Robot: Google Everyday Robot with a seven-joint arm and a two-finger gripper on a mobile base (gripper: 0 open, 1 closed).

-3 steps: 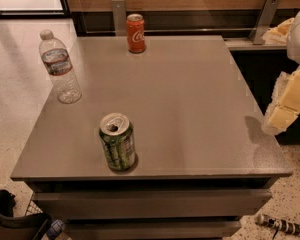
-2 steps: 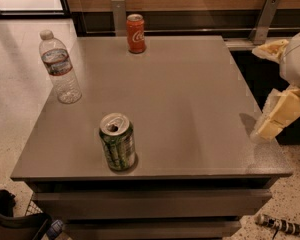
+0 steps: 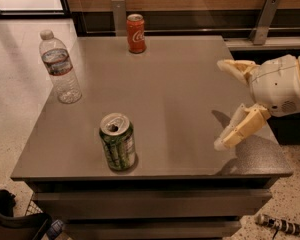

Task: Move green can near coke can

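The green can stands upright near the front edge of the grey table, its top opened. The coke can stands upright at the table's far edge, well apart from the green can. My gripper reaches in from the right, over the table's right side. It is open and empty, with one cream finger up and the other finger lower down. It is well to the right of the green can.
A clear plastic water bottle stands upright at the table's left side. A wall with metal brackets runs behind the table. Speckled floor lies to the left and front. A dark object sits at the lower left.
My gripper has moved left, from the frame's right edge in over the table's right side. The cans and the bottle have not moved.
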